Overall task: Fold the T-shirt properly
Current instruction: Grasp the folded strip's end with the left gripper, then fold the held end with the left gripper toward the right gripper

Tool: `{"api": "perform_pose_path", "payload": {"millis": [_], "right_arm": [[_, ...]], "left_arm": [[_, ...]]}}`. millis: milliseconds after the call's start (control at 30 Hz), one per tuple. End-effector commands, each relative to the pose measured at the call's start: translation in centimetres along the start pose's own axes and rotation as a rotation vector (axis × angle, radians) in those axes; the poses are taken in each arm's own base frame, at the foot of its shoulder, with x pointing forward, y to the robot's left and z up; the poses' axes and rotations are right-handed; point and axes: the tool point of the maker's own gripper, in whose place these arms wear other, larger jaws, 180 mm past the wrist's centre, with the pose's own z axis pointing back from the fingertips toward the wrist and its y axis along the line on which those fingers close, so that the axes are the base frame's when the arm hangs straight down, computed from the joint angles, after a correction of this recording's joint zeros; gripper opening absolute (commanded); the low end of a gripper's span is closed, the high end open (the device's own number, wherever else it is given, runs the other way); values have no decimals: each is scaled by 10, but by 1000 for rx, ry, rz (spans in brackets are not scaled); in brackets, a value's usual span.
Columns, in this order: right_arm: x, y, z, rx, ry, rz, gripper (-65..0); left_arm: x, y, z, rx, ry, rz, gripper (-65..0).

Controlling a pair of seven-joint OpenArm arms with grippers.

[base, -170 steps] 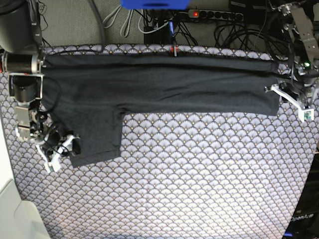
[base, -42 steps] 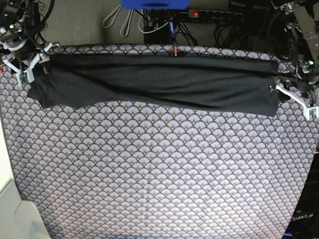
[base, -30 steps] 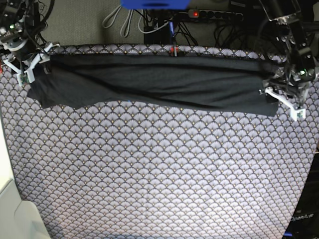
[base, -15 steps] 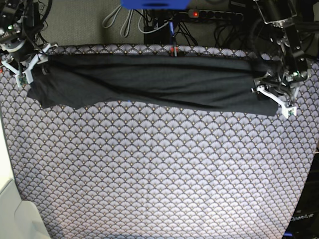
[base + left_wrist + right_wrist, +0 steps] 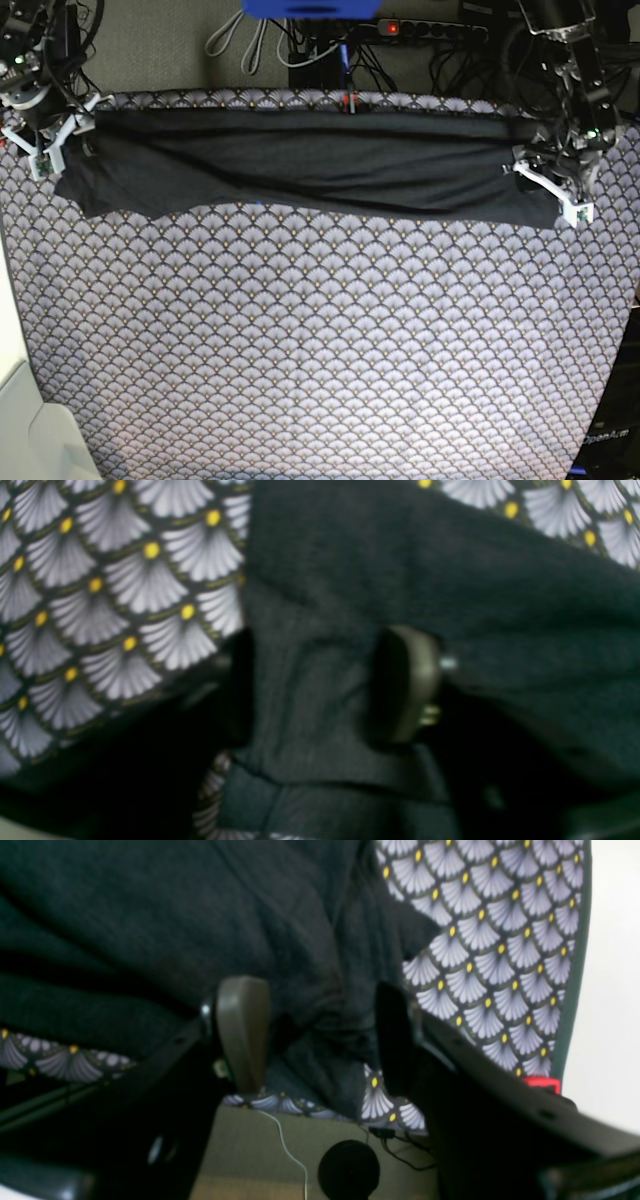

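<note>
the dark charcoal t-shirt [image 5: 310, 165] lies folded into a long band along the table's far edge.

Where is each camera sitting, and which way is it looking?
Base: high above the table, looking down at the T-shirt stretched across the tablecloth; both arms show at its ends.
Left wrist: on the left arm, looking past the left gripper, whose fingers straddle the shirt's cloth.
Right wrist: on the right arm, looking past the right gripper, open around bunched cloth at the table edge.
Shared: all three show the shirt and the tablecloth.
</note>
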Motion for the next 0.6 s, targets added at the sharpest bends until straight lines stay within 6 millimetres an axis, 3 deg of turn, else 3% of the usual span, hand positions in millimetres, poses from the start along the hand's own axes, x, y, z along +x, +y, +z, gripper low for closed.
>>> {"api": "perform_pose_path", "payload": {"millis": [0,100,267,333,400,567], "right_arm": [[12,-7,4,-17,-42,14,-302],[12,-7,4,-17,-42,14,-302],[11,-6,5,-16,-39,14,-302],[11,-6,5,-16,-39,14,-302],[11,-6,5,-16,-39,14,-302],[12,-7,4,-17,-42,14,-302]], "left_arm": [[-6,6,1,19,37,-13,-407],[-13,8,-4,20,62,-1,-579],[-18,10,-7,21,79,6,-595],[-10,8,-2,21,50,-2,-600],[4,3,7,18,10,-24,-646],[45,-25,39,-4,-119,-68,-646]]}}
